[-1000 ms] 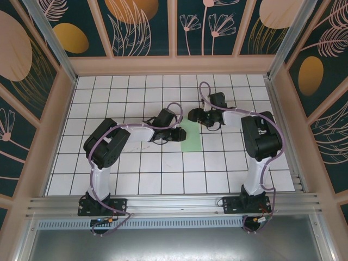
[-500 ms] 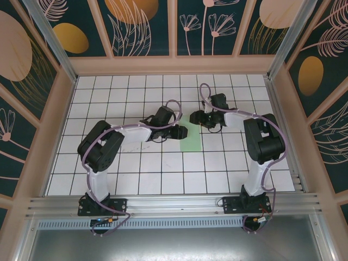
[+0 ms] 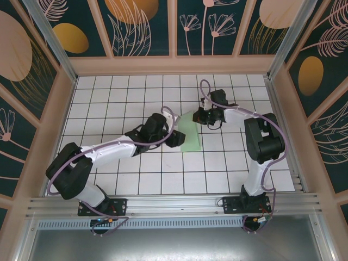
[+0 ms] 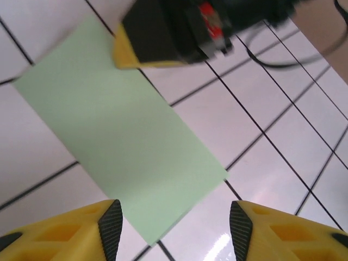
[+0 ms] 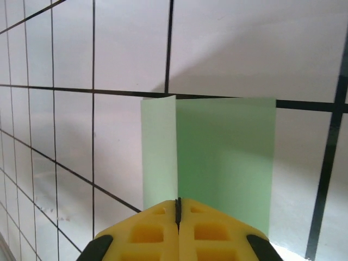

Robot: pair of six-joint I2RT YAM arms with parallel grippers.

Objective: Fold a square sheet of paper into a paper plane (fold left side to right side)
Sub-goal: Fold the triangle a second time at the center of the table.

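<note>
The sheet of paper [image 3: 191, 136] lies near the middle of the tiled table [image 3: 136, 179], between the two grippers, as a narrow pale green strip with one long flap standing up a little along a lengthwise crease in the right wrist view [image 5: 223, 157]. The right gripper [image 5: 178, 209] has its yellow fingers pressed together with no gap, and the crease line runs straight into the seam between them, so it appears to pinch the sheet's far edge. The left gripper [image 4: 171, 223] hangs over the near end with its fingers spread wide and nothing between them. The paper looks thin, light and limp, likely to slide on the glossy tiles and to crumple if squeezed mid-sheet, so an edge or corner is the safer hold, with the other gripper pinning it flat. The sheet is plain, and a red label on the right gripper's body is too blurred to read
</note>
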